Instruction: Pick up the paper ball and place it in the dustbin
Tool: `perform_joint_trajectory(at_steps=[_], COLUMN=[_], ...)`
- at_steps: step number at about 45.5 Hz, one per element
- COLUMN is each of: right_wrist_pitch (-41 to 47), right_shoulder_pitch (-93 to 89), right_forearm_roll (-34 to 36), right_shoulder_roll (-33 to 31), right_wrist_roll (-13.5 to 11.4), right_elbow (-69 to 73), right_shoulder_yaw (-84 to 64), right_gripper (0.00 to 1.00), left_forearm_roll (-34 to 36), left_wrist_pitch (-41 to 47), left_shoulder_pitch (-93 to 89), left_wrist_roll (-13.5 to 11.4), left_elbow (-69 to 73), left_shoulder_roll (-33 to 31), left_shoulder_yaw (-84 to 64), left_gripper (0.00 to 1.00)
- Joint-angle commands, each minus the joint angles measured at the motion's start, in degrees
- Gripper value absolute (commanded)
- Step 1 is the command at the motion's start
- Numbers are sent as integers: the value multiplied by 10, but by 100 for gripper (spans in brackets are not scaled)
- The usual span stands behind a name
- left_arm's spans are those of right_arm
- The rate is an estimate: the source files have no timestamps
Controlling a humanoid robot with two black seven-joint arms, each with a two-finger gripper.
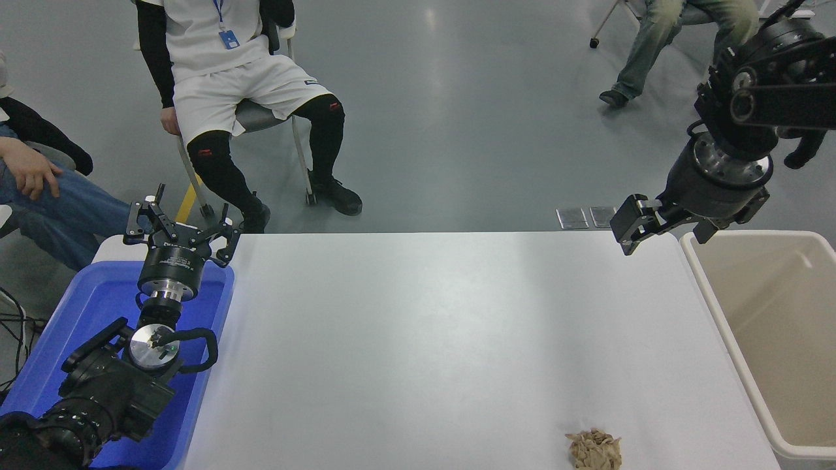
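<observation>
Paper ball [594, 450] loose at table [431, 326] near edge — well apart from dustbin [731, 326] at right. Right gripper [663, 225] high over far right corner, spread wide, empty (left gripper [179, 228] parked, splayed, above blue tub [98, 307]).

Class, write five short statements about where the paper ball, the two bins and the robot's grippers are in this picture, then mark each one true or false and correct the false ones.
1. The paper ball lies on the white table near its front edge. True.
2. The paper ball is inside the dustbin. False: the dustbin shows no ball inside; the ball is on the table to its left.
3. The right gripper holds the paper ball. False: it is open and empty, near the table's far right corner.
4. The left gripper is over the blue tub. True.
5. The blue tub stands at the table's right end. False: it is at the left end.
</observation>
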Motion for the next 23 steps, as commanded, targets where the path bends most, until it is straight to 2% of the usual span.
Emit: perform_joint_trajectory(at_steps=[1, 23], right_wrist_pitch=[0, 0], right_shoulder_pitch=[0, 1], right_forearm_roll=[0, 1], right_shoulder_roll=[-1, 2], right_wrist_roll=[0, 0], right_elbow=[0, -8], right_shoulder_yaw=[0, -3], right_gripper=[100, 100], left_forearm_roll=[0, 0], left_wrist_pitch=[0, 0], left_shoulder_pitch=[0, 0], left_wrist_roll=[0, 0], left_elbow=[0, 0], left_shoulder_roll=[0, 0], left_shoulder_yaw=[0, 0], left_gripper=[99, 99])
